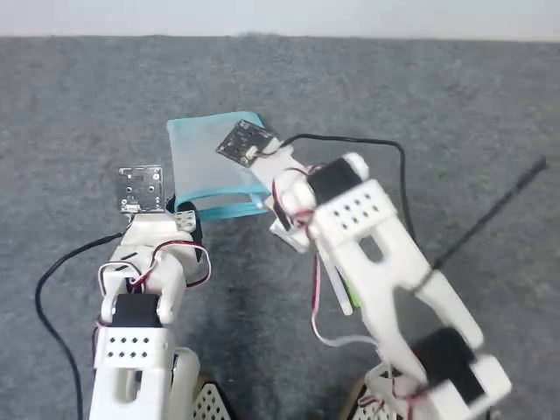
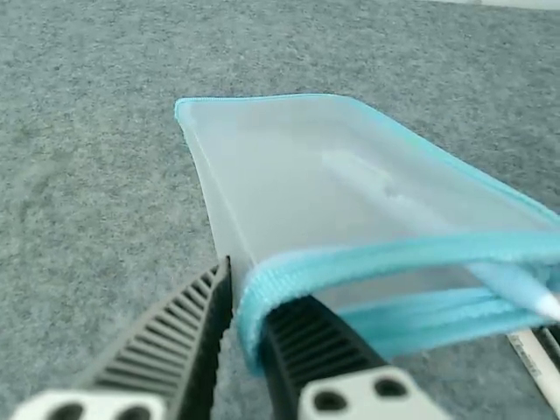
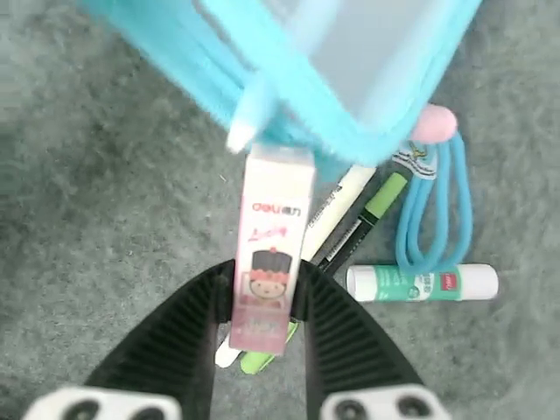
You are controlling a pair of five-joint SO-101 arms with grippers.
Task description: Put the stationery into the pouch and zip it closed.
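left arm (image 1: pixel 140 289): stands at the near left of the grey counter (image 1: pixel 455 96). its jaws are clamped on the pouch (image 1: pixel 206 166), pinching the blue zip edge at the corner nearest that arm. the edge sits between the two ribbed jaws.

pouch: translucent with blue trim. it is ahead of both arms, its mouth end held up off the counter by the left jaws, with its mouth turned toward them. the upper lip of the mouth is lifted off the lower, so the mouth gapes. a pale pointed item (image 2: pixel 516 289) shows at the mouth; what it is cannot be told.

right arm (image 1: pixel 385 262): leans in from the near right, with its wrist over the pouch mouth. its jaws are shut tight on the eraser (image 3: pixel 271 201), a white and pink block gripped at its near end. the far end of the eraser is at the blue edge of the mouth. whether it touches that edge cannot be told.

loose items on the counter, beneath the right jaws and just outside the mouth:
- pens (image 3: pixel 350 219), one white and one dark with a green section, lying side by side and partly under the eraser.
- a glue stick (image 3: pixel 422 282), lying on its side just beside the pens.
- a blue cord (image 3: pixel 437 219) in loops with a pink bead at one end. the bead is below the pouch edge.
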